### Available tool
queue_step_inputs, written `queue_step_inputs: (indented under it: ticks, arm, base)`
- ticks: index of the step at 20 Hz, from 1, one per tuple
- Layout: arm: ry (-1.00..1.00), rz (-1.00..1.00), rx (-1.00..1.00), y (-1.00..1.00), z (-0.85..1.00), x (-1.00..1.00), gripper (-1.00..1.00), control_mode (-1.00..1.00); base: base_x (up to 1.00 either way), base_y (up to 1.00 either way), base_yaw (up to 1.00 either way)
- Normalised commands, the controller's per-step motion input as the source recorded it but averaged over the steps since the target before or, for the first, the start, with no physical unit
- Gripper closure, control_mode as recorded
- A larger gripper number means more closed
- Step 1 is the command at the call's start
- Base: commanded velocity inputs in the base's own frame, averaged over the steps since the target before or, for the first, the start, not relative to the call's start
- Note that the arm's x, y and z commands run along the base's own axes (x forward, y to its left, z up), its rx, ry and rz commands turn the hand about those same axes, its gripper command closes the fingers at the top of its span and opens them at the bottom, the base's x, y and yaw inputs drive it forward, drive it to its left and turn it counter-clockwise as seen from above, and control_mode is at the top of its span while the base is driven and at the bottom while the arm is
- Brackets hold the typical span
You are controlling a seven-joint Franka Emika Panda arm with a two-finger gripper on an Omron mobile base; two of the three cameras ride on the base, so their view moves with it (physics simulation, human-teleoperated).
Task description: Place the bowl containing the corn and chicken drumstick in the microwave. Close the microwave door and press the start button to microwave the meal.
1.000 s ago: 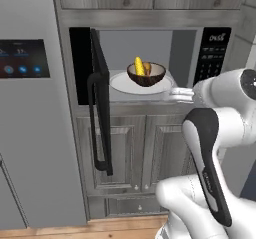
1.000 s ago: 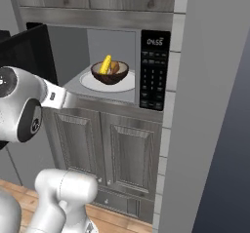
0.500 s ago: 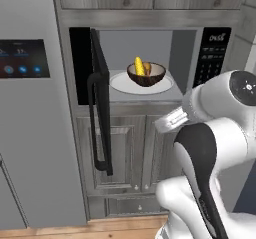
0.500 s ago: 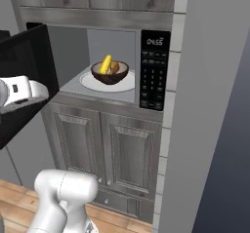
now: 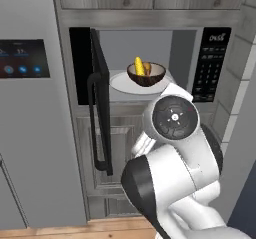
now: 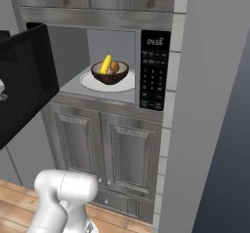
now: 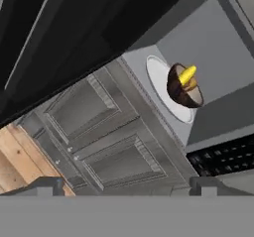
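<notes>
sitting in: the bowl (image 5: pixel 146 75) rests on the white turntable (image 6: pixel 107 82) inside the microwave (image 6: pixel 102 61).
contents: the corn (image 6: pixel 105 64) stands tilted in the bowl; the chicken drumstick (image 6: pixel 115 67) lies just beside it.
door: the microwave door (image 5: pixel 99 100) stands swung out to the left, bar handle (image 5: pixel 95 128) facing outward.
panel: the button panel (image 6: pixel 153 71) is right of the cavity.
gripper (image 7: pixel 126 184): fingers spread wide, clamped on nothing, in front of the door's dark face.

Flat, even rendered lighting, no glare or hard shadows. Grey microwave interior (image 5: pixel 145 45) slightly dimmer toward its back wall. Frames soft, low-res; hand view strongly tilted.
</notes>
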Motion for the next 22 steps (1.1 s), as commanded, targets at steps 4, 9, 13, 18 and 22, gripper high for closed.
queue_step_inputs:
  ticks: [4, 9, 13, 18, 22]
  arm:
    - [-0.26, 0.04, -0.4, 0.65, -0.34, 0.0, -1.0, -1.0]
    - [-0.28, 0.02, -0.38, 0.72, -0.26, 0.0, -1.0, -1.0]
    - [-0.21, 0.0, -0.29, 0.83, 0.01, -0.03, -1.0, -1.0]
    - [-0.05, 0.0, -0.23, 0.84, 0.0, 0.03, -1.0, -1.0]
    - [0.0, -0.02, -0.18, 0.7, 0.0, 0.34, -1.0, -1.0]
  base:
    - [0.0, 0.0, 0.0]
    - [0.0, 0.0, 0.0]
    - [0.0, 0.0, 0.0]
    - [0.0, 0.0, 0.0]
    - [0.0, 0.0, 0.0]
